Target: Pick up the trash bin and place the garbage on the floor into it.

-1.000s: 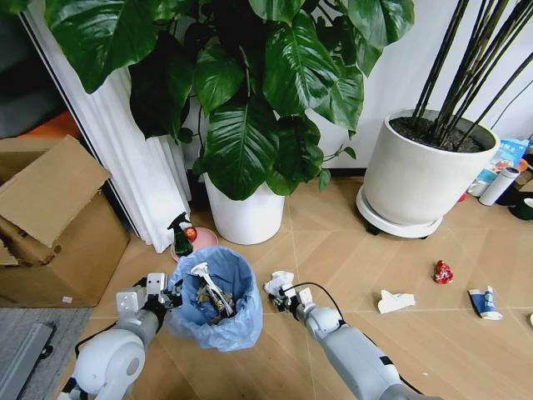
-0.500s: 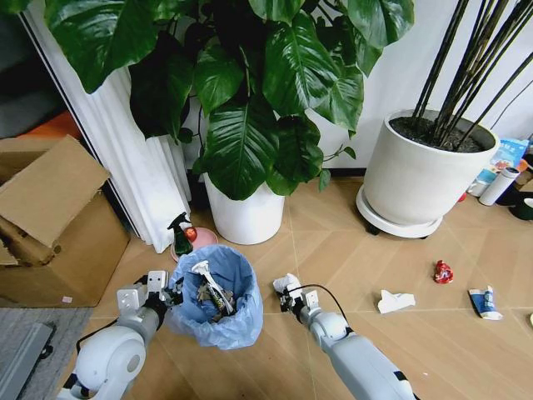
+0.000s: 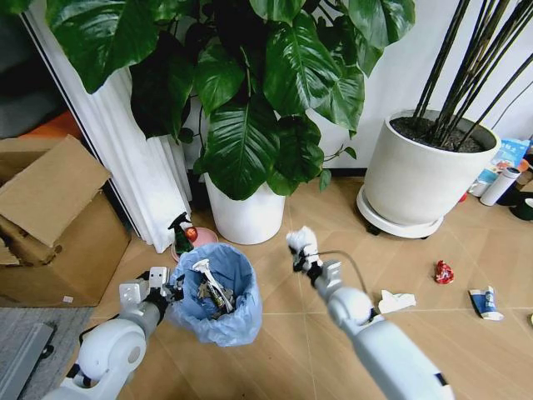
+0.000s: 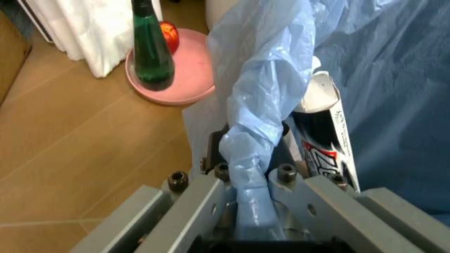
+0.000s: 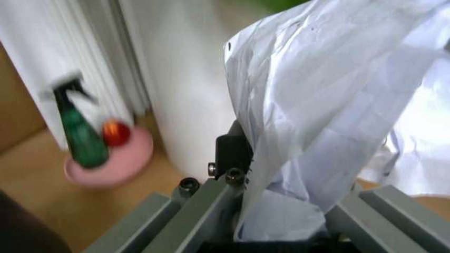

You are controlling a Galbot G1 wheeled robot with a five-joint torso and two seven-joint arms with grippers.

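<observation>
The trash bin (image 3: 218, 293), lined with a crinkled light-blue bag, stands on the wooden floor (image 3: 308, 342) with litter inside. My left gripper (image 3: 171, 290) is shut on its near-left rim; in the left wrist view the blue bag (image 4: 262, 105) is pinched between the fingers. My right gripper (image 3: 301, 255) is lifted off the floor to the right of the bin, shut on a crumpled white paper wad (image 3: 300, 240), also visible in the right wrist view (image 5: 330, 100). More garbage lies to the right: a white wrapper (image 3: 396, 300), a red wrapper (image 3: 442, 272) and a blue-white bottle (image 3: 482, 302).
A green spray bottle (image 3: 180, 236) stands on a pink dish (image 3: 202, 239) behind the bin. Two white plant pots (image 3: 245, 218) (image 3: 414, 179) stand further back, a cardboard box (image 3: 54, 225) at the left. Open floor lies between the bin and the litter.
My right gripper has risen from the floor beside the bin with the white paper wad in it, moving up and away. The left gripper and the bin have stayed put.
</observation>
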